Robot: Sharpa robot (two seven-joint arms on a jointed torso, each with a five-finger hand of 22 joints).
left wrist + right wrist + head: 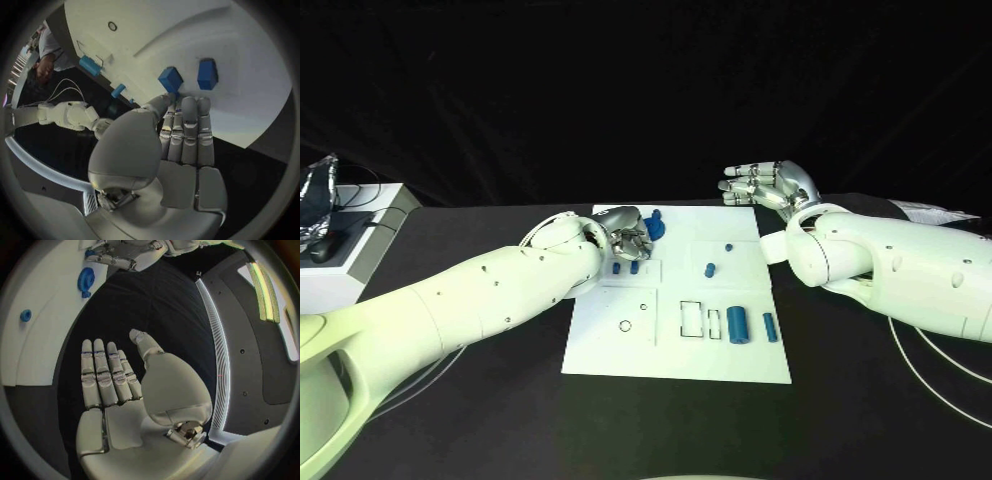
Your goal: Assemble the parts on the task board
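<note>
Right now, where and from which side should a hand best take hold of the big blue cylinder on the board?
Probably from above, pinching the big blue cylinder across its round sides at mid-length: it lies flat on the task board, with open space between the outlined slot and a slimmer piece.

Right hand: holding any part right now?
No. In the right wrist view the right hand has its fingers stretched out flat over the black table, with nothing in the palm or between the fingers.

No readable text, label, brand, number or sign anywhere. On the task board (678,355), merely thin black outlines, rectangles and small rings, drawn toward its near edge and carrying no letters or digits. Nothing legible on the arms or hands either.
</note>
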